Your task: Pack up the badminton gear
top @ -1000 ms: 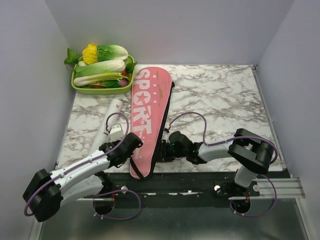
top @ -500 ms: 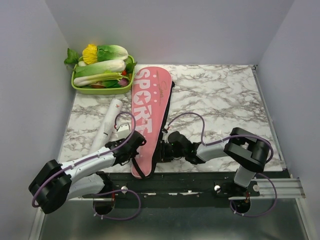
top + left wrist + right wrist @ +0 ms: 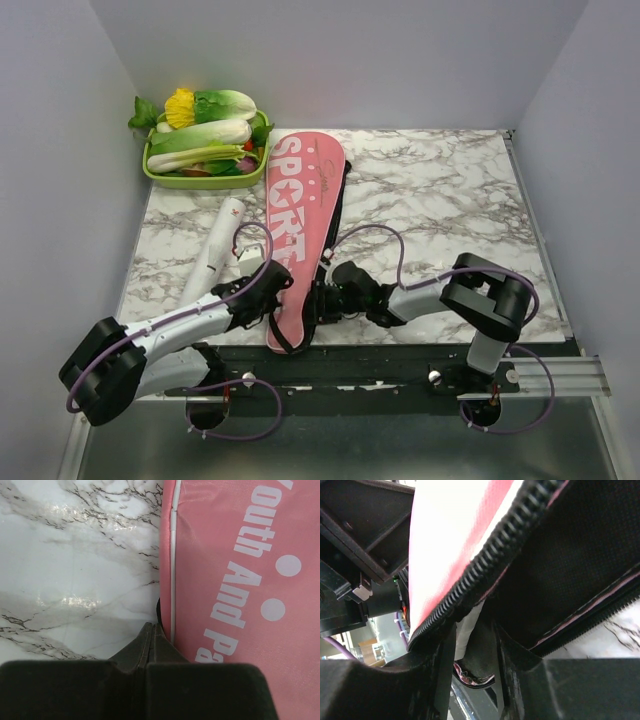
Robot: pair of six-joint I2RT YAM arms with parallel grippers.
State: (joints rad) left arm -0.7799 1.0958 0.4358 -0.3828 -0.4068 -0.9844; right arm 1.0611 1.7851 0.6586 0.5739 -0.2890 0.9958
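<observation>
Pressing the left end effector [image 3: 151,630] fully shut, fingers meeting flat with nothing visible between them. Setting its tips against the left edge of the pink cover [image 3: 298,225], right beside the white piping [image 3: 173,570] running along that edge. Reaching in from the near left, low over the marble counter [image 3: 440,200].

Holding the right end effector [image 3: 475,647] narrowly apart at the cover's right edge, close to the narrow handle end. Sitting under a lifted flap edged by a black zipper [image 3: 490,565]. Showing a fold of white and pink material in the gap between the fingers, without making clear whether that material is being gripped.

Finding the cover lying lengthwise on the counter, broad head toward the far wall, narrow end at the near edge between both arms, white "SPORT" lettering facing up. Seeing the white tube [image 3: 213,255] lying slanted on the counter just left of the cover, near the left arm. Noting a green tray [image 3: 200,183] of leafy vegetables at the far left corner, just beside the cover's head and well apart from both end effectors.
</observation>
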